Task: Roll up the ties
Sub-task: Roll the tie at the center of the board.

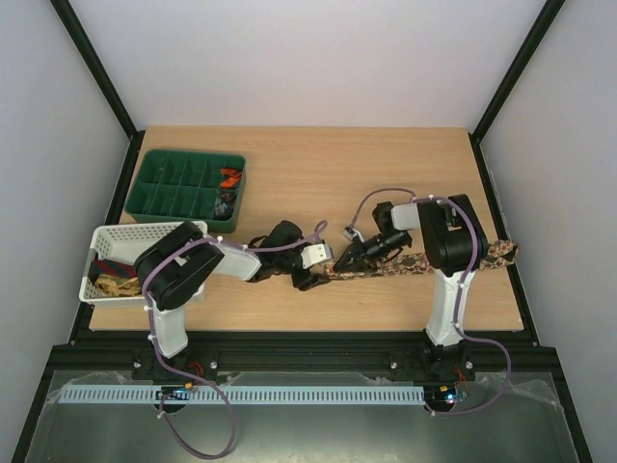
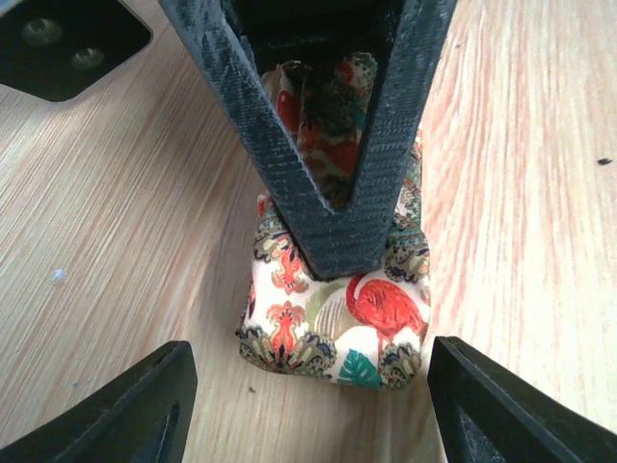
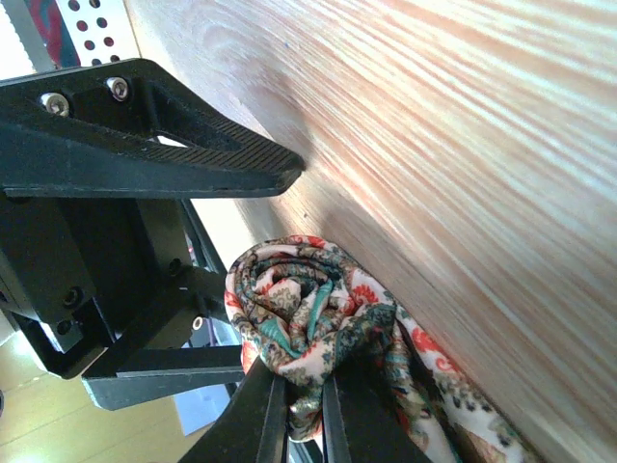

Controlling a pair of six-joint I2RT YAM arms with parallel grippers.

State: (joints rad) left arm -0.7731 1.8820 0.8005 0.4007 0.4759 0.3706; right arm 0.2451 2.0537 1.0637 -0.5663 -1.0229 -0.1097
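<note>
A floral-patterned tie [image 1: 424, 260] lies as a long strip across the right half of the table, its left end wound into a small coil [image 2: 337, 328]. My right gripper [image 3: 304, 405] is shut on that coil [image 3: 308, 309], with fabric pinched between its fingers [image 2: 328, 145]. It also shows in the top view [image 1: 345, 260]. My left gripper [image 2: 308, 371] is open, one finger on either side of the coil and neither touching it. In the top view it [image 1: 310, 277] sits just left of the right gripper.
A green compartment tray [image 1: 154, 198] stands at the back left, with an orange-red coil [image 1: 229, 177] and a dark one [image 1: 224, 204] in its right cells. A white perforated basket [image 1: 135, 231] at the left edge holds a gold-patterned tie [image 1: 114, 285] and a maroon one [image 1: 111, 253].
</note>
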